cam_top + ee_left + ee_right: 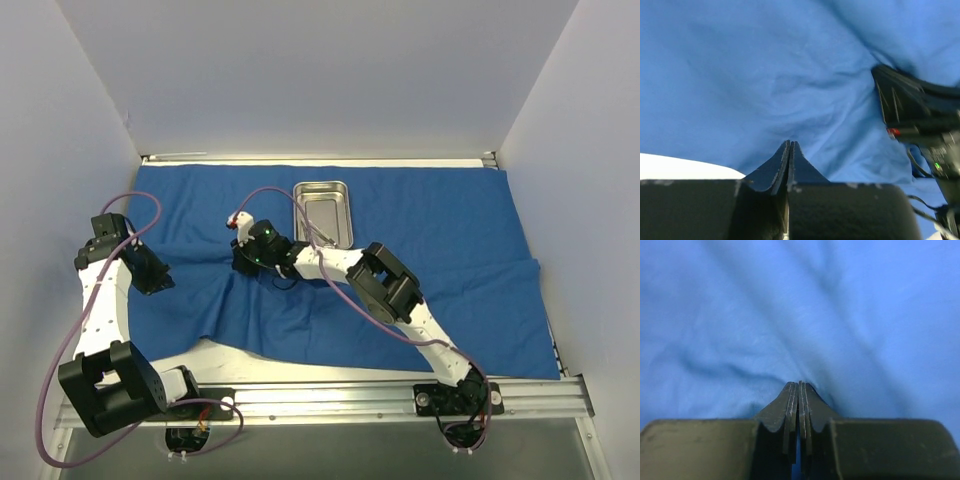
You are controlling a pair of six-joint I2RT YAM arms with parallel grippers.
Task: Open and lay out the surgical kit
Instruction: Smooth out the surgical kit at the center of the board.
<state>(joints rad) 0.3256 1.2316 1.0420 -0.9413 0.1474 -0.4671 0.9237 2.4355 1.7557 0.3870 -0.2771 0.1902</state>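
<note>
Here the royal-blue cloth wrap (440, 240) lies spread over most of the desk (235, 358). The steel tray (322, 212) sits on it toward the far edge, about midway across; I cannot make out the thin instruments in any view. Both arms are over the left half of the cloth, with only the right one down on it. The left end effector (790, 145) is near the left border and the right end effector (798, 385) is near the middle, just this side of the tray, with a ridge of slack running between them. Each has its fingers pressed together with no gap showing. The creases running into the right tips suggest that gripper is nipping a thin fold of fabric rather than closing on nothing. The step in hand looks like smoothing that rumpled left portion, whose near hem sits in a wavy line back from the bare desk. To do it well, I would lower the left gripper to pinch the cloth too, then draw the two pinches apart low and slowly, the left one outward toward the near corner, so the ridge flattens instead of lifting. The right pinch is close to the tray, so any pull there should be gentle and directed away from it, or the tray may slide with the cloth. Let go only once the fabric lies flat.
</note>
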